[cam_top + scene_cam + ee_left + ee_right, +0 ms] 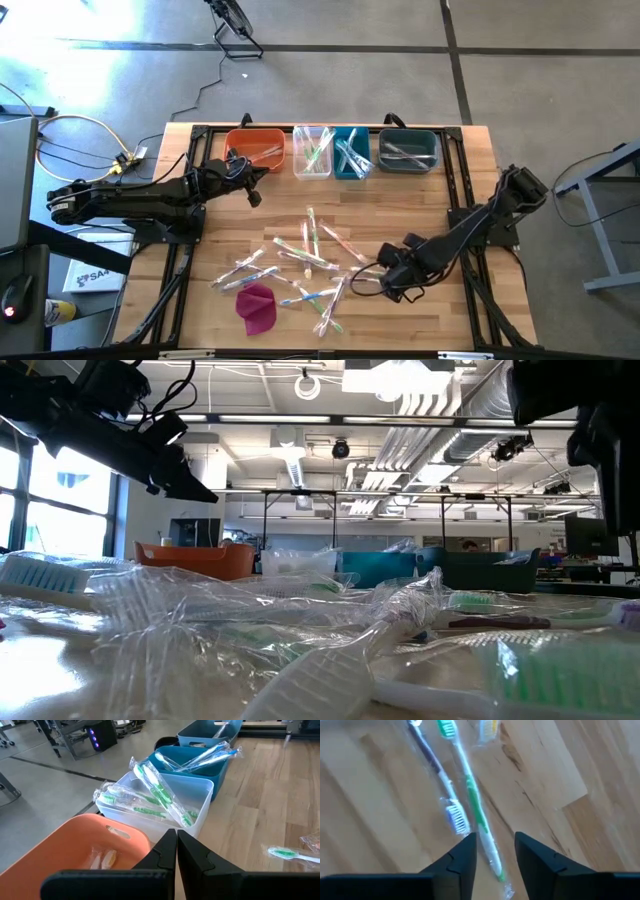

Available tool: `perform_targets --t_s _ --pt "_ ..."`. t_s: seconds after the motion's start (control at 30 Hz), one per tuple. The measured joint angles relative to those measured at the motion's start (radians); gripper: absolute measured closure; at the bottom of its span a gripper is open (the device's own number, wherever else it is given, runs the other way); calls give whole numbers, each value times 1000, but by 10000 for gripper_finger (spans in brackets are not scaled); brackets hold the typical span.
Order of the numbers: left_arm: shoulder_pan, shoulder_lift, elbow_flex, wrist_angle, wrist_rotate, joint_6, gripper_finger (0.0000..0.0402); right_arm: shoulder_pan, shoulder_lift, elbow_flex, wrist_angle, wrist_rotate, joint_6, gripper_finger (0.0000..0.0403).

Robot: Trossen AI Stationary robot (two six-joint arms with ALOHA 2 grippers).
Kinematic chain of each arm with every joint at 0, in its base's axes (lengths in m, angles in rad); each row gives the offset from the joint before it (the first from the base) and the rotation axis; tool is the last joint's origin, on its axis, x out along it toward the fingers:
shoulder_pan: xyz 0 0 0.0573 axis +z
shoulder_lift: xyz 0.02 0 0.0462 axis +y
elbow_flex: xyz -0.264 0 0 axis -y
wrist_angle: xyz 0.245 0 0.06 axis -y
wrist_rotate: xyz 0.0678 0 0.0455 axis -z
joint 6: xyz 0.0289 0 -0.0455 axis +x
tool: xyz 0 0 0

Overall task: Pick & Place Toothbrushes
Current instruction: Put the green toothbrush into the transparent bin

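1. High view: wrapped toothbrushes (300, 262) lie scattered at lower centre (more fill the bins (333, 152) at top).
2. Right gripper (495, 851) stands parted around a green toothbrush (475, 805), not clamped.
3. Left gripper (176, 851) is closed and empty over the orange bin (65, 850).

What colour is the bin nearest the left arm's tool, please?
Orange bin; it shows best in the left wrist view, just beyond the shut left tool.

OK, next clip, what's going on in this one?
Two arms are sorting wrapped toothbrushes from a pile on the wooden table into four bins along the far edge. The right claw hangs open over a green-handled toothbrush at the pile's right side, fingers straddling it, not gripping. The left claw is shut and empty over the orange bin. A magenta cloth lies beside the pile.
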Motion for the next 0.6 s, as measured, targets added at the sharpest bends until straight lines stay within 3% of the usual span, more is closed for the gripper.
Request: perform_targets --t_s 0.6 --pt "0 0 0 0 0 0 392 27 0 -160 145 6 50 262"
